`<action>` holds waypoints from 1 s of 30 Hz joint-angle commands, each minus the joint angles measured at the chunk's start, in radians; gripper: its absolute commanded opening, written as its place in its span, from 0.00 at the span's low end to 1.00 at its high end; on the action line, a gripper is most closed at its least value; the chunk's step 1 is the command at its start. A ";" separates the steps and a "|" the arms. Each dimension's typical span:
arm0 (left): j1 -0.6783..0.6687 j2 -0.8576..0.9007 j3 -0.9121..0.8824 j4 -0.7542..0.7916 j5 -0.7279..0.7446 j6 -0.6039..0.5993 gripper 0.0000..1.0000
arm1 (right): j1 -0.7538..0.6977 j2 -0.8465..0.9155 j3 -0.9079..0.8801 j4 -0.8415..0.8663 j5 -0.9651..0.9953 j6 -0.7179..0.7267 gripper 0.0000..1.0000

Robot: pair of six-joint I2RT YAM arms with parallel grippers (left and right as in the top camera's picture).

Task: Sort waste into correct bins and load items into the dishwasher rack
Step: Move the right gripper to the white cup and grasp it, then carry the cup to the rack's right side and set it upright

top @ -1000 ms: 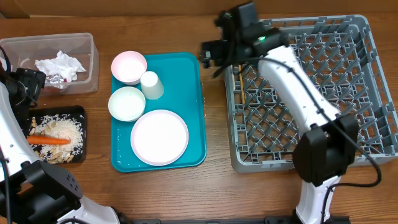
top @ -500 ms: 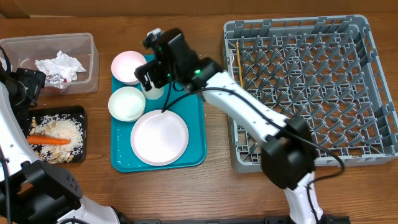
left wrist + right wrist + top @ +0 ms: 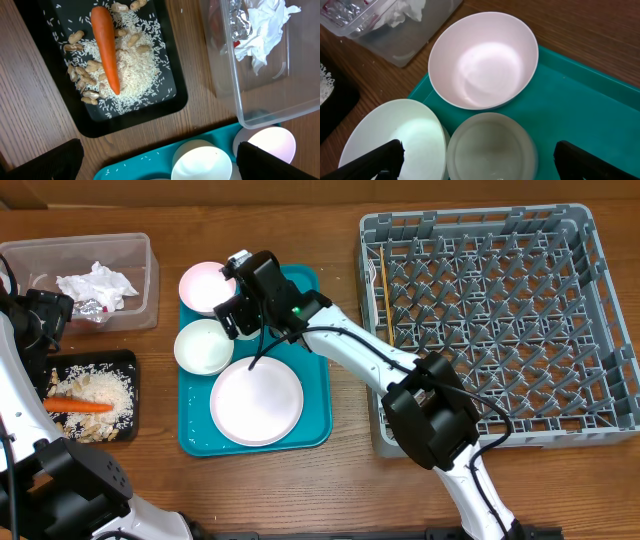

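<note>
**A:** What's in the clear tub [image 3: 22, 252]?

**B:** Crumpled white napkins [image 3: 95, 283], with a red-and-silver wrapper [image 3: 88, 308] touching them on the near side. The tub stands at the far left of the table [image 3: 340, 480].

**A:** And the black tray [image 3: 96, 356]?

**B:** It sits just in front of the tub. It holds a heap of rice [image 3: 108, 390] with peanut-like bits [image 3: 84, 76] scattered through it. An orange carrot [image 3: 78, 406] lies across the heap.

**A:** The tableware?

**B:** All of it is on the teal tray [image 3: 312, 385], between the bins and the dishwasher rack [image 3: 480, 220]. A pinkish bowl [image 3: 203, 288] is at the far left corner, with a white bowl [image 3: 203, 346] just in front of it. The flat plate [image 3: 256, 400] takes the near half. The small cup [image 3: 495, 140] stands upside down beside both bowls, and the bowls look empty.

**A:** Is anything in the rack?

**B:** One wooden chopstick [image 3: 381, 280] lies among the pegs along its left wall. I can make out nothing else in there.

**A:** Where are the hands?

**B:** The right gripper [image 3: 477, 147] hangs over the cup. Its fingers are spread wide to either side, well clear of the rim, and they grasp nothing. The left gripper [image 3: 160, 150] hovers over the left of the table, looking down on the black tray and the tub. Its fingers are also fully spread and empty.
</note>
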 commanded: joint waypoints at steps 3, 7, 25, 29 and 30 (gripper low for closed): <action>-0.002 -0.001 0.000 -0.002 -0.014 -0.013 1.00 | 0.005 0.053 0.014 0.010 0.018 -0.008 1.00; -0.002 -0.001 0.000 -0.002 -0.014 -0.013 1.00 | 0.005 0.067 0.014 0.025 0.018 -0.008 1.00; -0.002 -0.001 0.000 -0.002 -0.014 -0.013 1.00 | 0.005 0.065 0.015 0.030 0.069 0.000 0.62; -0.002 -0.001 0.000 -0.002 -0.014 -0.013 1.00 | 0.001 0.035 0.015 0.024 0.069 0.000 0.59; -0.002 -0.001 0.000 -0.002 -0.014 -0.014 1.00 | -0.001 0.024 0.015 0.021 0.069 0.000 0.57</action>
